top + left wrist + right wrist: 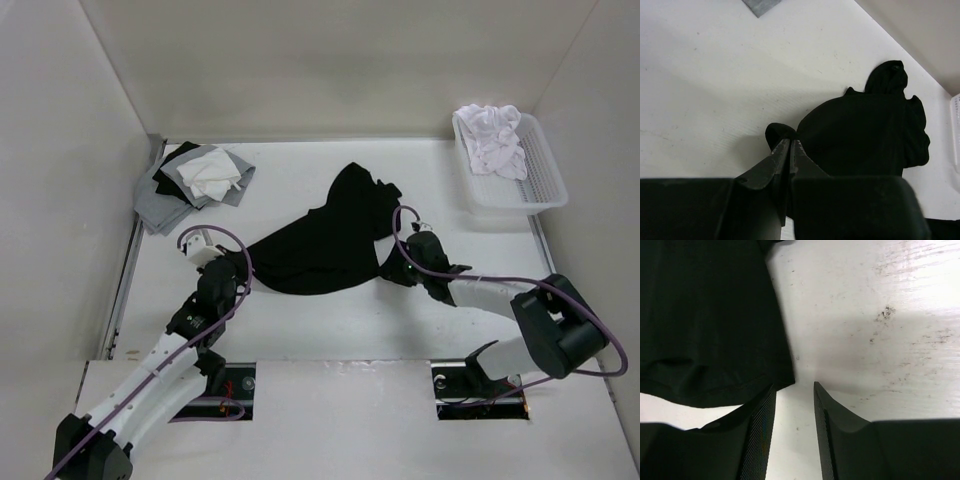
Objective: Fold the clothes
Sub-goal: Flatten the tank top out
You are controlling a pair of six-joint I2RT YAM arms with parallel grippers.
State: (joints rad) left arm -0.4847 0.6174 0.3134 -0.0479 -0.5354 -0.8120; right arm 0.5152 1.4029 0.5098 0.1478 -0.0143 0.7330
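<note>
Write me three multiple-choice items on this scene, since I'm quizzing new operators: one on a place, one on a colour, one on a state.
1. Where does the basket stand?
A. far right corner
B. far left corner
C. between the arm bases

2. What colour are the garments in it?
A. black
B. grey
C. white

3. How is the right gripper?
A. shut on the tank top
B. open, holding nothing
C. out of view

Key: 1 A, it shows at the upper right of the top view; 2 C, a white heap fills it; 3 B, its jaws stand apart beside the tank top hem.
</note>
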